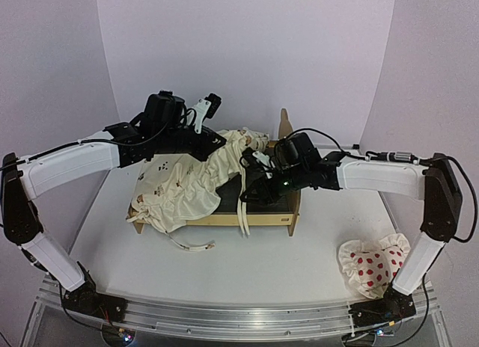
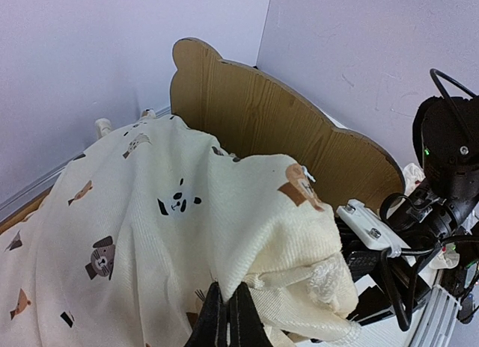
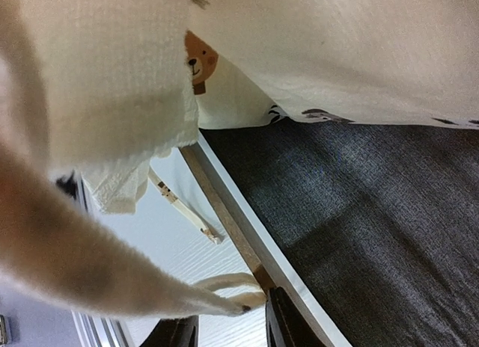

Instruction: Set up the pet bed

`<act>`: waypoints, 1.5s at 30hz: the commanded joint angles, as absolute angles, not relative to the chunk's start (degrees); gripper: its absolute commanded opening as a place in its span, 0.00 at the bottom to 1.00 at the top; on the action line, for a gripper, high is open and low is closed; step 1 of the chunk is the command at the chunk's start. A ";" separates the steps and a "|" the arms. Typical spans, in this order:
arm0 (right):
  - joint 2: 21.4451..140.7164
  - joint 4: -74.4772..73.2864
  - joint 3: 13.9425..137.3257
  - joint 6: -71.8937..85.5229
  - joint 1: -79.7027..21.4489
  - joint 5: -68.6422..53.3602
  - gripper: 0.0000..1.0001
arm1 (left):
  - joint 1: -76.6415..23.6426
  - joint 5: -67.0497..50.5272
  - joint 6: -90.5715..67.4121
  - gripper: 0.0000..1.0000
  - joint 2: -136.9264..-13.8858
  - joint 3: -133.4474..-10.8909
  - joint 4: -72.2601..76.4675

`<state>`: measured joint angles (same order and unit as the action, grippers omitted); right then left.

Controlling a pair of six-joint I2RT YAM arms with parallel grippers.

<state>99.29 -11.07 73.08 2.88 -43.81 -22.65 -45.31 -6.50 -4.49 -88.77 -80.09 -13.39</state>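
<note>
The pet bed (image 1: 263, 216), a light plywood frame with a dark grey felt base (image 3: 374, 212) and a scalloped headboard (image 2: 284, 115), lies mid-table. A cream animal-print cover (image 1: 183, 184) is draped over its left part. My left gripper (image 1: 217, 141) is shut on a fold of the cover (image 2: 172, 212), its fingers (image 2: 228, 313) pinching the cloth and holding it up over the bed near the headboard. My right gripper (image 1: 251, 184) hovers over the bed's front rail (image 3: 232, 227). Its fingers (image 3: 288, 328) stand apart, with a cream tie cord (image 3: 224, 283) hanging between them.
A white red-dotted ruffled pillow (image 1: 370, 265) lies at the front right by the right arm's base. More tie cords (image 1: 191, 247) trail on the table in front of the bed. The right arm (image 2: 441, 175) is close beside the lifted cover.
</note>
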 commanded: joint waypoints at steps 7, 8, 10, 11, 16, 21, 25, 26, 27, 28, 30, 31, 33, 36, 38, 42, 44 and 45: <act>98.18 -8.16 71.89 2.95 -44.12 -21.32 0.10 | -44.65 -6.50 -4.39 0.00 -85.52 -80.56 -11.35; 97.75 -8.18 71.32 2.96 -44.12 -20.83 0.10 | -44.65 -6.50 -4.39 0.00 -85.52 -80.59 -11.37; 96.78 -8.26 70.55 3.06 -44.08 -20.41 0.13 | -44.61 -6.44 -4.39 0.00 -85.52 -80.59 -11.31; 96.41 -8.25 70.21 3.14 -44.12 -20.41 0.15 | -44.64 -6.45 -4.37 0.00 -85.53 -80.56 -11.33; 96.52 -8.17 70.41 3.18 -44.12 -20.78 0.07 | -44.65 -6.78 -4.51 0.00 -85.83 -80.60 -11.15; 96.85 -8.15 71.93 3.30 -44.10 -19.99 0.00 | -44.64 -6.93 -4.66 0.00 -85.61 -80.47 -11.13; 95.31 -9.33 73.93 3.59 -44.12 -14.85 0.00 | -44.65 -7.25 -4.82 0.00 -85.34 -80.11 -11.03; 94.69 -9.90 74.57 3.46 -44.13 -13.74 0.00 | -44.65 -7.36 -4.85 0.00 -85.32 -80.04 -11.04; 94.09 -10.54 75.29 3.27 -44.13 -12.66 0.00 | -44.65 -7.43 -4.90 0.00 -85.32 -79.99 -11.04; 93.57 -11.49 76.29 3.07 -44.11 -11.69 0.00 | -44.65 -7.45 -4.95 0.00 -85.32 -79.90 -11.05; 92.69 -13.81 78.72 2.96 -44.07 -10.08 0.00 | -44.65 -7.63 -5.15 0.00 -85.17 -79.47 -10.73; 92.39 -14.97 79.99 3.05 -44.11 -9.29 0.00 | -44.65 -7.68 -5.18 0.00 -85.04 -79.28 -10.46; 92.00 -16.46 81.79 3.50 -44.08 -8.52 0.00 | -44.65 -7.67 -5.28 0.00 -84.91 -79.02 -10.28; 91.82 -17.56 83.52 3.95 -44.07 -7.94 0.00 | -44.65 -7.65 -5.39 0.00 -84.75 -78.58 -10.03; 91.76 -17.82 83.92 4.04 -44.06 -7.93 0.00 | -44.65 -7.64 -5.50 0.00 -84.56 -78.26 -9.72; 92.03 -17.85 82.91 4.37 -44.07 -7.90 0.00 | -44.64 -7.72 -5.59 0.00 -84.13 -78.00 -9.63; 92.40 -17.84 81.99 4.99 -44.11 -8.25 0.00 | -44.64 -7.63 -5.52 0.00 -84.03 -77.96 -9.75; 92.58 -17.84 81.52 5.26 -44.11 -8.48 0.00 | -44.63 -7.65 -5.47 0.00 -84.02 -77.96 -9.75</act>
<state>92.64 -16.50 82.33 3.72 -43.81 -8.76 -45.19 -7.46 -4.78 -87.80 -77.97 -11.86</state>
